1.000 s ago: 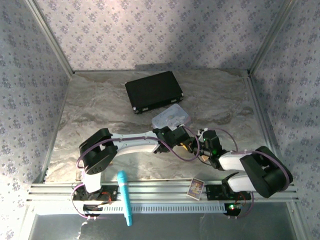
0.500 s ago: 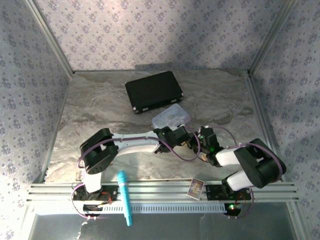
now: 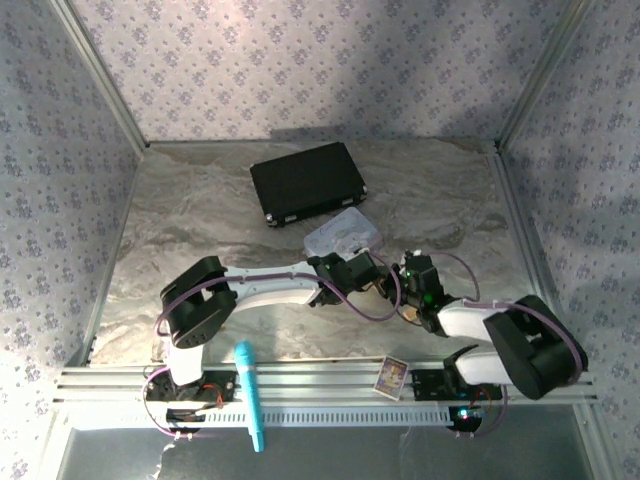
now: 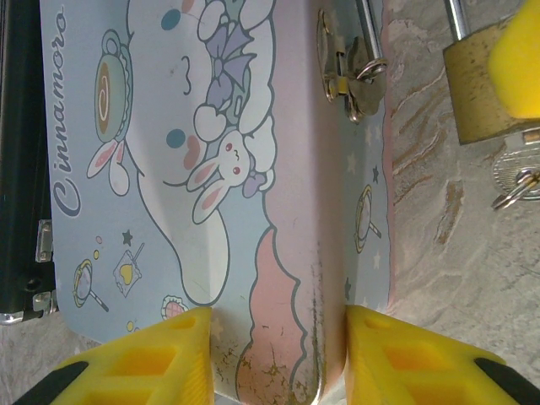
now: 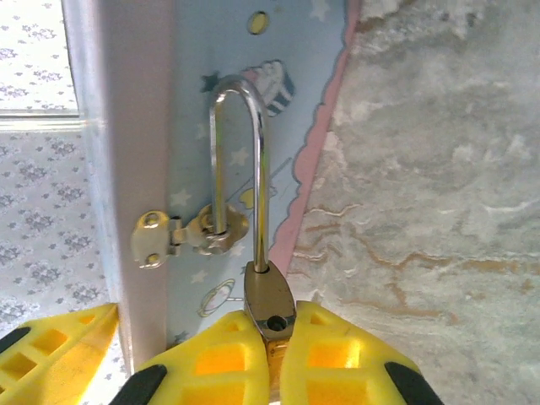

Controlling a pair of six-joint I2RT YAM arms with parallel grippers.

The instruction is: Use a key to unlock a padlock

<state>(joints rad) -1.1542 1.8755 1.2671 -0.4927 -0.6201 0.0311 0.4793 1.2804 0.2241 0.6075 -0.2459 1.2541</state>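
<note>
The brass padlock (image 5: 268, 295) sits pinched between my right gripper's (image 5: 277, 333) yellow fingers. Its silvery shackle (image 5: 240, 84) is sprung: one leg stays in the body, the free leg hangs through the hasp (image 5: 190, 232) of the pastel tin (image 5: 194, 51), and the empty hole shows. In the left wrist view the padlock (image 4: 477, 93) is at the upper right, with the small silvery key (image 4: 509, 166) and its ring sticking out below it. My left gripper (image 4: 278, 337) holds the tin (image 4: 211, 169) by its near corner. From above, both grippers (image 3: 362, 265) (image 3: 402, 287) meet beside the tin (image 3: 340, 235).
A black case (image 3: 305, 182) lies behind the tin, touching it. A teal pen (image 3: 250, 395) and a small card (image 3: 393, 376) rest on the front rail. Patterned walls close in the table on three sides.
The right arm's elbow swung in towards the left and back out again while its gripper stayed at the tin's hasp. The left arm and the tin have not moved.
</note>
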